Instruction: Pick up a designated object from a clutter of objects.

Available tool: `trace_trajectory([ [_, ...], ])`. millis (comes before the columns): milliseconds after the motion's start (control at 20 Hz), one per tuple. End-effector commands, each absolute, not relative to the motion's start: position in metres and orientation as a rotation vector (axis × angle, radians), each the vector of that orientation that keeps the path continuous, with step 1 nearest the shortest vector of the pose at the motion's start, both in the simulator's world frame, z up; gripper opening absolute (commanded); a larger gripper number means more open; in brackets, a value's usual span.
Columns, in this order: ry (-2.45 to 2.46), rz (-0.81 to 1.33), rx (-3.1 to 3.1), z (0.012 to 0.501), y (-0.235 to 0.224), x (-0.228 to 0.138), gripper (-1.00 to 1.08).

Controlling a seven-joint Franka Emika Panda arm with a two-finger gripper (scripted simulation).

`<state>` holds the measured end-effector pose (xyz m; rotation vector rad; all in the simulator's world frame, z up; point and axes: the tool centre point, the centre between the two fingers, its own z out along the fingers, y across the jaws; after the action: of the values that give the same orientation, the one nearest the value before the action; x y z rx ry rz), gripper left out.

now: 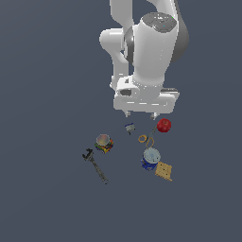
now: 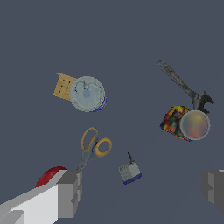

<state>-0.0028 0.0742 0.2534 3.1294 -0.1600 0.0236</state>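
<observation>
The designated object, a glossy red apple [image 1: 164, 125], lies at the clutter's edge toward the exterior view's right. In the wrist view only part of the apple [image 2: 49, 175] shows behind one grey finger [image 2: 69, 193]. My gripper [image 1: 140, 114] hangs open above the floor, up and to the exterior view's left of the apple, with nothing between its fingers. Seen from the wrist, the gripper [image 2: 142, 190] has its jaws spread wide, with a tiny blue-white box [image 2: 130, 172] lying below the gap.
Around the apple lie orange-handled scissors [image 1: 145, 138], a blue-white round item [image 1: 151, 158], a tan cracker [image 1: 163, 170], a multicoloured can [image 1: 104, 142], a dark wrench [image 1: 96, 166] and the small box [image 1: 129, 127]. All rest on a flat dark grey floor.
</observation>
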Motion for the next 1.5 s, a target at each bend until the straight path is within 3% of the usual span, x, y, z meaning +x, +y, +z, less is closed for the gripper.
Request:
trace_trajectory([
  [0, -0.199, 0.023, 3.125, 0.238, 0.092, -0.008, 1.0],
  [900, -0.473, 0.014, 3.097, 0.135, 0.207, -0.073, 1.0],
  [1450, -0.57, 0.002, 3.088, 0.101, 0.243, -0.109, 1.0],
])
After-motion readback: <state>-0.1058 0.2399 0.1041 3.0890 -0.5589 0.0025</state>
